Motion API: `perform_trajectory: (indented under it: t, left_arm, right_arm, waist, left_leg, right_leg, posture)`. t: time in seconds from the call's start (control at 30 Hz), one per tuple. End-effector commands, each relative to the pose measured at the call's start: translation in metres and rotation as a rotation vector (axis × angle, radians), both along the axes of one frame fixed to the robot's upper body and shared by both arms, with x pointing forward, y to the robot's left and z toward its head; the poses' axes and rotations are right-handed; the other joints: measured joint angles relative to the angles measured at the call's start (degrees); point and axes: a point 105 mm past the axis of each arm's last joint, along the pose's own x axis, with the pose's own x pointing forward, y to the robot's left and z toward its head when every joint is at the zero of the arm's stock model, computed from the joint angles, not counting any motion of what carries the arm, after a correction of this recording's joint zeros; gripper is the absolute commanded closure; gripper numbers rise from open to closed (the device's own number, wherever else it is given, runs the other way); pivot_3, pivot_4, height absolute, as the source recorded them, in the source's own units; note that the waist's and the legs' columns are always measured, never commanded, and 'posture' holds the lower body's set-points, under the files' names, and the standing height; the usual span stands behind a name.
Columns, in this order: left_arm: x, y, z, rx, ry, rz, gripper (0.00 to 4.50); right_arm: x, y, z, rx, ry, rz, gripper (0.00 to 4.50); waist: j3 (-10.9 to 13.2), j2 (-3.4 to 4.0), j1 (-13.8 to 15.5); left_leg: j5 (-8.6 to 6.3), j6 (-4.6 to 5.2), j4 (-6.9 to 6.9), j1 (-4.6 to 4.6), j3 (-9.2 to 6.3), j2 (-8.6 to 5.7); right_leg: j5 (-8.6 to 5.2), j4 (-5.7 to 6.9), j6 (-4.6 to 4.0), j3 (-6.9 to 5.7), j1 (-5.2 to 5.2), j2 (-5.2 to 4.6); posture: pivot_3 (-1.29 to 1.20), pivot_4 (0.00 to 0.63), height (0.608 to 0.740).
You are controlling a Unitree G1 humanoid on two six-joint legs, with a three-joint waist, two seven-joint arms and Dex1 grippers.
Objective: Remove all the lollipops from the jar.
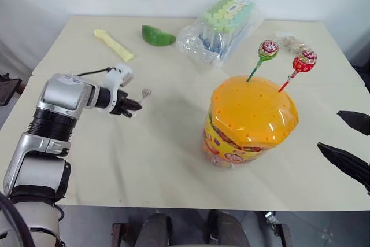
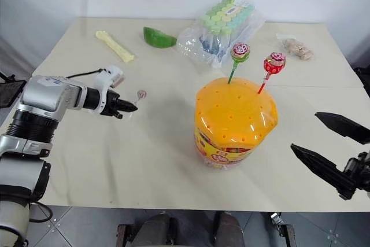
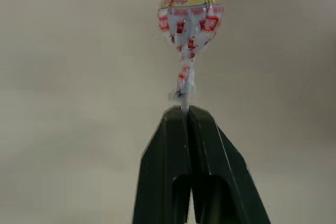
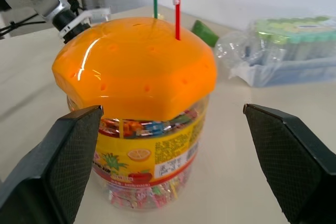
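The orange jar (image 1: 251, 120) stands on the table right of centre, its domed lid dotted with holes. A green lollipop (image 1: 267, 49) and a red lollipop (image 1: 304, 61) stick up from the lid on thin sticks. Well left of the jar, my left gripper (image 1: 137, 105) is shut on the stick of a white lollipop (image 3: 190, 11), held low over the bare tabletop. I cannot tell whether its head (image 1: 145, 92) touches the table. My right gripper (image 2: 304, 131) stands open to the right of the jar, apart from it, with nothing between its fingers.
A clear bag of green-capped tubes (image 1: 222, 24) lies behind the jar. A green wedge (image 1: 157, 36) and a pale yellow piece (image 1: 114, 44) lie at the back left, a small brownish packet (image 1: 292, 43) at the back right. The table's front edge (image 1: 173, 205) runs just below the jar.
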Motion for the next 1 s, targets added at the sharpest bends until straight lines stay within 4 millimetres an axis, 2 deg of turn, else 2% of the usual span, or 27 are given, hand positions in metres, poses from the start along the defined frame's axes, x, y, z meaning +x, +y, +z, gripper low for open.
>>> perform_trajectory:
  t: [0.03,0.1,0.27,0.5,0.6,0.63,0.7,0.83,0.93,1.0]
  left_arm:
    - [-0.006,0.016,-0.005,0.100,0.035,0.054,4.49]
    - [-0.013,0.021,-0.010,0.141,0.086,0.055,4.49]
    - [-0.016,0.023,0.004,0.179,0.077,0.039,3.23]
    - [-0.016,0.022,0.044,0.168,-0.030,-0.005,1.16]
    - [-0.009,0.013,0.082,0.141,-0.177,-0.083,0.17]
    - [-0.006,0.010,0.091,0.135,-0.225,-0.104,0.01]
    - [0.002,-0.005,0.106,0.079,-0.322,-0.193,0.01]
    - [0.013,-0.060,0.136,-0.142,-0.598,-0.474,0.01]
    - [-0.002,-0.097,0.150,-0.408,-0.682,-0.724,0.01]
    - [-0.012,-0.110,0.155,-0.540,-0.718,-0.862,0.01]
  right_arm:
    - [0.001,0.000,0.003,-0.017,-0.016,-0.002,0.00]
    - [0.002,0.000,0.003,-0.018,-0.019,-0.004,0.00]
    - [0.003,-0.003,0.004,-0.019,-0.026,-0.015,0.00]
    - [0.003,-0.009,0.007,-0.032,-0.027,-0.031,0.00]
    - [0.004,-0.014,0.010,-0.050,-0.040,-0.047,0.00]
    - [0.004,-0.015,0.011,-0.054,-0.045,-0.050,0.00]
    - [0.005,-0.016,0.012,-0.055,-0.048,-0.054,0.00]
    - [0.008,-0.016,0.017,-0.062,-0.075,-0.058,0.00]
    - [0.005,-0.014,0.023,-0.064,-0.105,-0.069,0.00]
    - [0.001,-0.013,0.026,-0.062,-0.116,-0.078,0.00]
  waist:
    - [0.00,0.00,-0.03]
    - [-0.01,-0.04,-0.05]
    - [-0.01,-0.05,-0.17]
    - [0.03,-0.11,-0.16]
    - [0.09,-0.23,0.09]
    - [0.11,-0.28,0.19]
    - [0.13,-0.38,0.21]
    - [0.11,-0.41,0.28]
    - [0.14,-0.45,-0.02]
    - [0.14,-0.46,-0.10]
  left_leg:
    - [0.00,0.00,-0.01,0.01,0.01,0.00]
    - [0.00,0.00,-0.01,0.00,0.01,0.00]
    - [0.00,0.00,-0.01,0.08,0.13,0.01]
    - [0.00,0.00,-0.01,0.00,0.34,0.00]
    - [0.00,0.00,-0.01,-0.05,0.51,-0.01]
    - [0.00,0.00,0.00,-0.10,0.56,-0.01]
    - [0.00,0.00,0.04,-0.09,0.61,-0.01]
    - [-0.01,0.06,0.07,-0.03,0.77,-0.02]
    - [-0.01,0.06,0.09,-0.07,0.85,-0.01]
    - [-0.01,0.07,0.07,-0.10,0.91,0.00]
  right_leg:
    - [0.00,-0.01,0.00,0.01,0.00,0.00]
    - [0.00,0.00,0.00,0.00,-0.01,0.00]
    - [0.00,0.04,0.00,0.11,-0.01,0.00]
    - [0.00,0.17,0.00,0.32,-0.29,0.00]
    - [0.00,0.33,0.00,0.52,-0.52,0.00]
    - [0.00,0.38,0.00,0.58,-0.60,0.00]
    - [0.00,0.42,0.00,0.63,-0.63,0.00]
    - [0.01,0.47,0.02,0.75,-0.64,-0.01]
    - [0.01,0.52,0.02,0.79,-0.73,0.00]
    - [0.01,0.52,0.02,0.80,-0.80,0.00]
  posture:
    - [0.00,0.150,0.740]
    - [0.00,0.150,0.740]
    - [0.00,0.150,0.740]
    - [0.00,0.150,0.740]
    - [0.00,0.150,0.740]
    - [0.00,0.150,0.740]
    - [0.00,0.150,0.740]
    - [0.00,0.150,0.740]
    - [0.00,0.150,0.740]
    - [0.00,0.150,0.740]
